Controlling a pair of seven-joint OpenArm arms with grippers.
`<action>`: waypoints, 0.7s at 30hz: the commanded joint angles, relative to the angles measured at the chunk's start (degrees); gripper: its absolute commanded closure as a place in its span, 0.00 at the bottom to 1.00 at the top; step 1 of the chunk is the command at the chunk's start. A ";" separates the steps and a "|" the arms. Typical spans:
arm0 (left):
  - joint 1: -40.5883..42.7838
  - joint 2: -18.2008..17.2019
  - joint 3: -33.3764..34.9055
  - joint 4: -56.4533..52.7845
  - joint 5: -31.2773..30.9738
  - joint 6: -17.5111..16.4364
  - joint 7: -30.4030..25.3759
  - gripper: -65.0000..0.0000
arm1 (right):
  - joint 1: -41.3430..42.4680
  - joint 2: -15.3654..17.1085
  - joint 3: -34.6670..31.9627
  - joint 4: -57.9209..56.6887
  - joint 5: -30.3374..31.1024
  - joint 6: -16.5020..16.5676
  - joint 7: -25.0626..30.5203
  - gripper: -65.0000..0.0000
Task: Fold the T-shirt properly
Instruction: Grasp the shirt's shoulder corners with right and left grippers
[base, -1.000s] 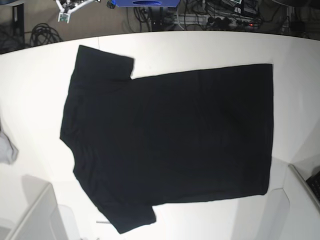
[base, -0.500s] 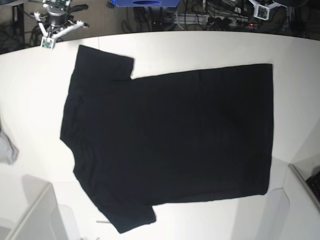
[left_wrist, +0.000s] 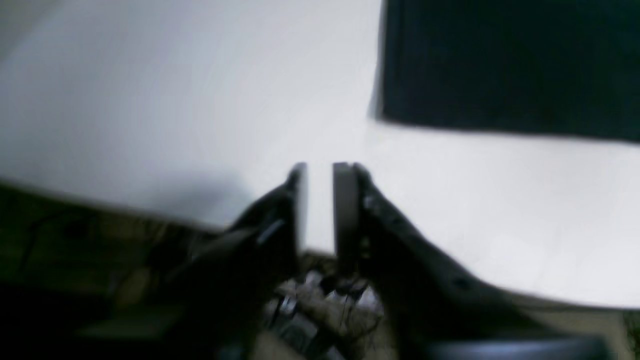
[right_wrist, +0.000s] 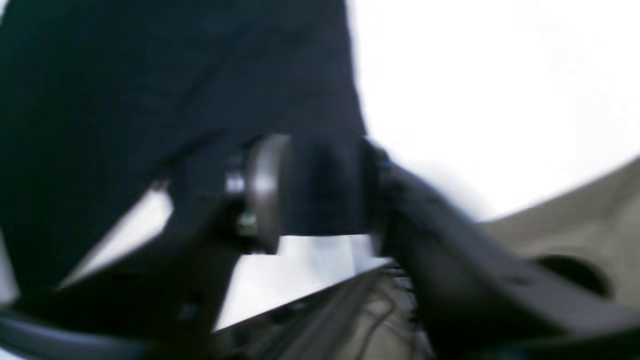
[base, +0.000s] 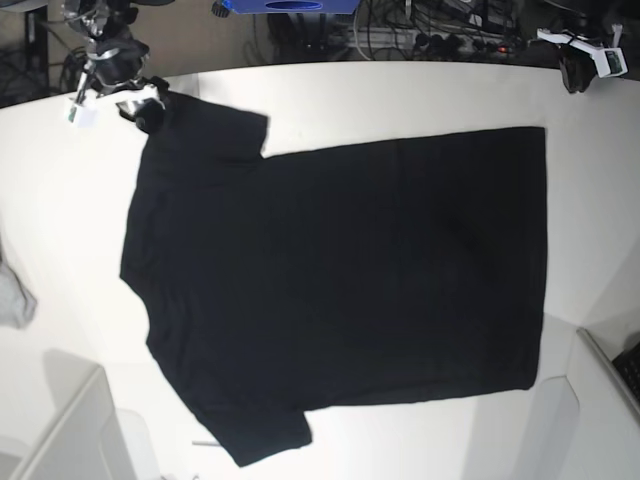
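Note:
The black T-shirt (base: 340, 280) lies spread flat on the white table (base: 400, 95), plain side up, collar to the left and hem to the right. My right gripper (base: 115, 108) hovers at the far left sleeve corner. In the right wrist view it (right_wrist: 322, 195) stands open, jaws wide, with the dark sleeve (right_wrist: 175, 75) beneath them. My left gripper (base: 590, 65) is at the table's far right edge, short of the hem corner. In the left wrist view it (left_wrist: 320, 205) shows a narrow empty gap, and the shirt corner (left_wrist: 510, 60) lies ahead to the right.
A small grey cloth (base: 12, 295) sits at the left edge. White bins stand at the front left (base: 70, 430) and front right (base: 600, 400). Cables and a power strip (base: 440, 35) lie beyond the far table edge.
Both arms came in from beyond the far edge. The right gripper reached the far left sleeve and opened wide. The left gripper moved to the far right edge and parted slightly.

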 joint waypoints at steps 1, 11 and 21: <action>0.38 -0.35 -1.78 0.06 -1.18 -1.91 -1.49 0.74 | -0.41 1.78 0.31 0.59 2.49 0.32 1.15 0.48; -4.63 -0.09 -9.87 -8.64 -9.35 -17.56 5.54 0.39 | 4.78 6.97 -0.04 -9.17 10.93 0.32 1.15 0.36; -12.98 4.66 -21.82 -8.38 -9.00 -26.04 22.24 0.39 | 5.65 6.97 -0.40 -13.91 10.67 1.37 1.06 0.36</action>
